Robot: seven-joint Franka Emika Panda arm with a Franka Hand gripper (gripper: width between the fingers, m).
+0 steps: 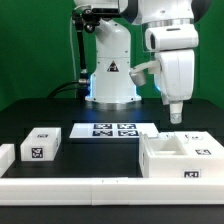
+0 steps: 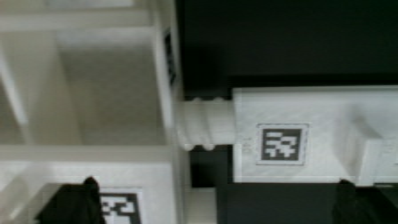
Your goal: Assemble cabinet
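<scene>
Assembly appears to be at an early stage. The cabinet [image 1: 165, 160], a single open white box, sits near the front on the exterior view's right, with a tagged panel fitted over its right half. The gripper [image 1: 175, 114] hovers just above its far edge, fingers spread wide and holding nothing. The wrist view shows one tagged piece with a ribbed peg [image 2: 294, 140] against the box wall; whether it is seated cannot be told. One small tagged block [image 1: 42, 146] lies at the left, one further part [image 1: 5, 154] is cut off by the left edge, and one marker board [image 1: 115, 130] with four tags lies between.
</scene>
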